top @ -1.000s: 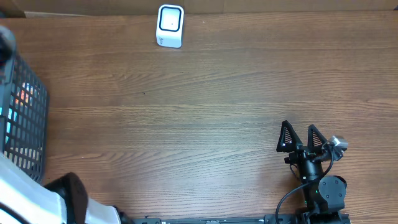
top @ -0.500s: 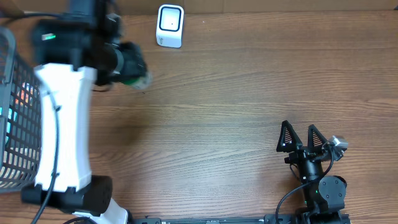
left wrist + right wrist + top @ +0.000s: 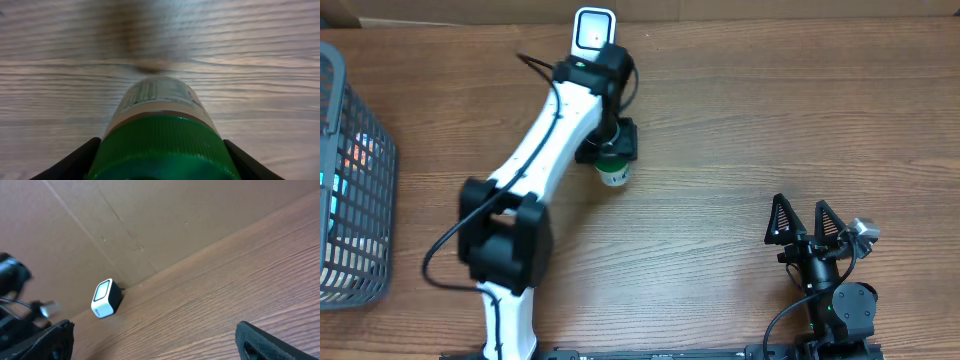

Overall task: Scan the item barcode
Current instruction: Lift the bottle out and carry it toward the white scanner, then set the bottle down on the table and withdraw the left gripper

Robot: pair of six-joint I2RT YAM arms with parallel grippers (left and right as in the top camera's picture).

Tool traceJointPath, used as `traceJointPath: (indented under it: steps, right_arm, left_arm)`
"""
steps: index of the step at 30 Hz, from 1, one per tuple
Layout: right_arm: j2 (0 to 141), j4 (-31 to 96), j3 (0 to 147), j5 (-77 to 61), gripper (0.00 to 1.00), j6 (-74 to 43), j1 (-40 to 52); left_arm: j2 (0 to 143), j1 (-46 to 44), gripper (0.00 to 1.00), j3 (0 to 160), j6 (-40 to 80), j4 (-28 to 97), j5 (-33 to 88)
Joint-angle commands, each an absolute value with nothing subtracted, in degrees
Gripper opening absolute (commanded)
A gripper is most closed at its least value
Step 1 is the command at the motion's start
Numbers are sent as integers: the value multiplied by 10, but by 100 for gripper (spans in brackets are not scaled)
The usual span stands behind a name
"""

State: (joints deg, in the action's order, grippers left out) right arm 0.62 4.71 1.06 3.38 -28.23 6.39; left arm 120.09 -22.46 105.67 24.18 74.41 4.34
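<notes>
Two claws are under inspection. My left claw [image 3: 608, 150] is pinching a bottle [image 3: 614, 176] by its green cap. In the left wrist view the cap fills the lower frame, with one finger [image 3: 75, 159] against its left side and the other against its right. The pale labelled body of the bottle points away from the wrist over the wooden surface [image 3: 740, 120]. Printing shows on the label, but it is too blurred to read. A dark shadow lies on the wood just beyond the bottle's far end. Whether the bottle touches the surface I cannot tell.

From overhead, my left arm reaches diagonally up the surface, and the bottle sits near the white scanner [image 3: 593, 40], on the side nearer my base and apart from it. The scanner stands at the far edge of the surface, against a cardboard wall [image 3: 165, 220].

My right claw [image 3: 801, 210] is spread wide and holds nothing. It sits low at the near right of the surface, well apart from the bottle. Its wrist view shows the scanner in the distance.

One dark mesh basket [image 3: 365, 185] stands at the left edge, with coloured items inside that are too hidden to identify.
</notes>
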Motion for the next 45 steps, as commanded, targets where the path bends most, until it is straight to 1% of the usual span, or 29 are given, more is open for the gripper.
traceJointPath:
  steps: [1, 8, 12, 27, 28, 30, 31, 32, 34, 36, 40, 45]
  right_arm:
    - [2, 45, 5, 36, 100, -276, 62]
    - [2, 45, 5, 36, 100, -276, 62]
    - [2, 45, 5, 36, 100, -276, 63]
    - [2, 45, 5, 36, 100, -276, 62]
    - [2, 45, 5, 36, 100, -276, 62]
    - [2, 45, 5, 36, 100, -276, 63]
    - [2, 45, 5, 36, 100, -276, 63]
    - [2, 45, 5, 36, 100, -276, 63]
    - [2, 45, 5, 36, 100, -276, 62]
    - [2, 45, 5, 36, 100, -276, 63]
    - [2, 45, 5, 36, 100, -276, 63]
    - [2, 45, 5, 36, 100, -276, 62]
  left_arm:
    - [1243, -242, 46, 1053, 269, 738, 23]
    - [1274, -274, 47, 1052, 286, 702, 24]
    - [1274, -285, 49, 1052, 292, 686, 23]
    - [1276, -286, 52, 1031, 309, 672, 9]
    - [1277, -286, 54, 1031, 309, 672, 9]
    - [1278, -286, 78, 1031, 309, 671, 11]
    - [1278, -286, 86, 1031, 309, 670, 11]
    - [1278, -286, 92, 1031, 309, 668, 11]
    - [1278, -285, 100, 1035, 309, 668, 11]
    - [1277, -284, 100, 1059, 298, 680, 11]
    - [1277, -284, 100, 1155, 287, 732, 6]
    - [1277, -281, 100, 1331, 283, 831, -35]
